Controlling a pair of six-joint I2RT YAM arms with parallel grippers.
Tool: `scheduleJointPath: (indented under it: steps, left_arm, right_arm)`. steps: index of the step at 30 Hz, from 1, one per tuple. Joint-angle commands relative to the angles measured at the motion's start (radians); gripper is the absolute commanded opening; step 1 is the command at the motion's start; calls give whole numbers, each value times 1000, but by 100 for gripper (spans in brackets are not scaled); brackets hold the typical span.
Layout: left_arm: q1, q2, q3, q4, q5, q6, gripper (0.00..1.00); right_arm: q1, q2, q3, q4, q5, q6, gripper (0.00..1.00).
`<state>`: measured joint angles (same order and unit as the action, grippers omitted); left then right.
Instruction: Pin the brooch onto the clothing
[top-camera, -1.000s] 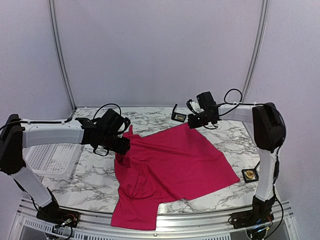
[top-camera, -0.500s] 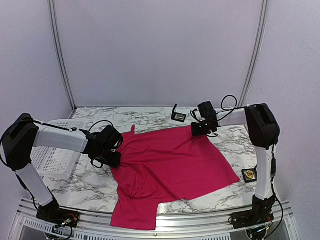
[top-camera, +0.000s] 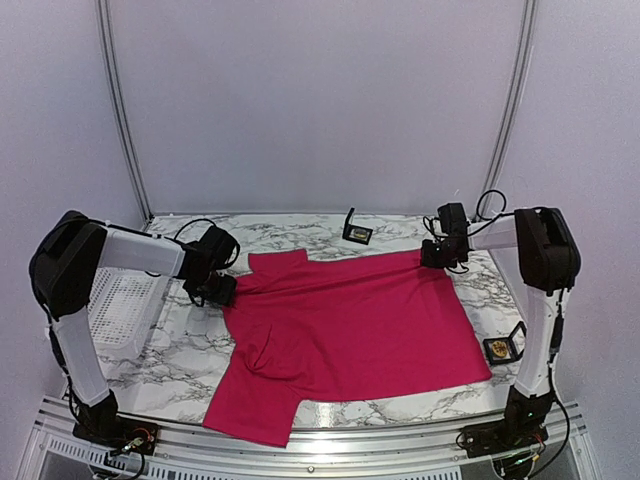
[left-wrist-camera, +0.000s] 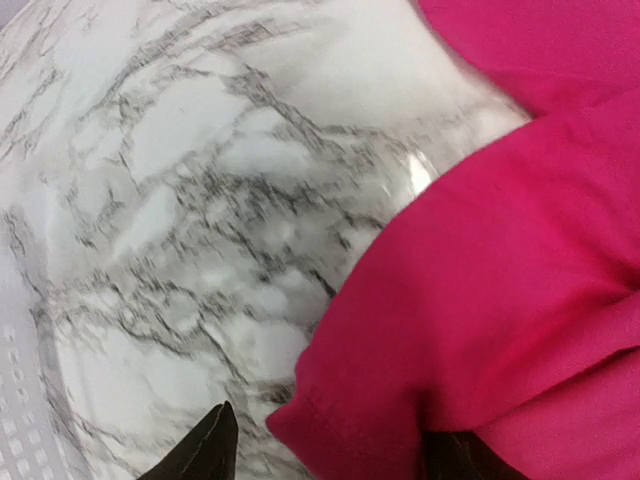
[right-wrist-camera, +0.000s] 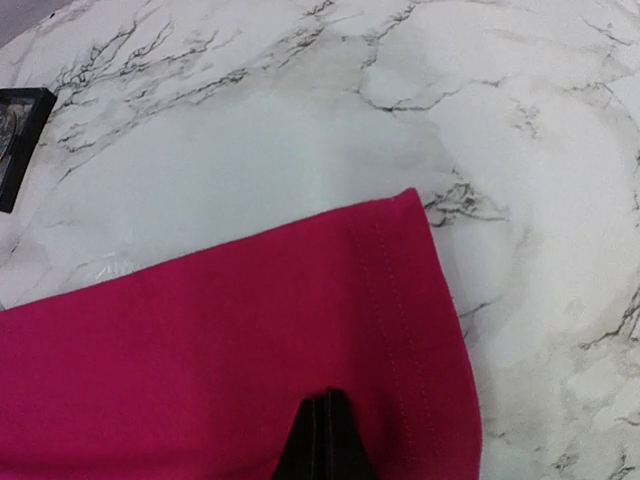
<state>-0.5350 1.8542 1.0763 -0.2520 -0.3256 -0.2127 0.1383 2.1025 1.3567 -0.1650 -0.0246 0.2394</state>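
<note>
Black box (top-camera: 357, 234) beyond magenta clothing (top-camera: 350, 320)

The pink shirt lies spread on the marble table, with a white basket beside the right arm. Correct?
No. The top external view shows the white basket beside the left arm. The pink shirt does lie spread on the marble table.

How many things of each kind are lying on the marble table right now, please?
magenta T-shirt: 1
small black boxes: 2
white basket: 1
Total: 4
</note>
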Motion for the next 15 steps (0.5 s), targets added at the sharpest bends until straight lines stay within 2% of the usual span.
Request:
scheduleJointPath:
  steps: [1, 6, 11, 13, 15]
  left_arm:
    - [76, 63, 118, -2, -53, 58, 64]
    - [35, -94, 96, -6, 14, 75, 71]
    - [-133, -295, -40, -17, 150, 117, 84]
    - [-181, -350, -96, -26, 236, 73, 82]
    - [-199, -379, -149, -28, 294, -4, 73]
  right_arm:
    - [-18, 87, 136, -102, 4, 7, 0]
    - [-18, 23, 170, -130, 19, -22, 0]
    - [22, -148, 84, -139, 20, -74, 4]
    - [66, -209, 41, -159, 64, -93, 9]
    - [125, -263, -3, -184, 77, -96, 12]
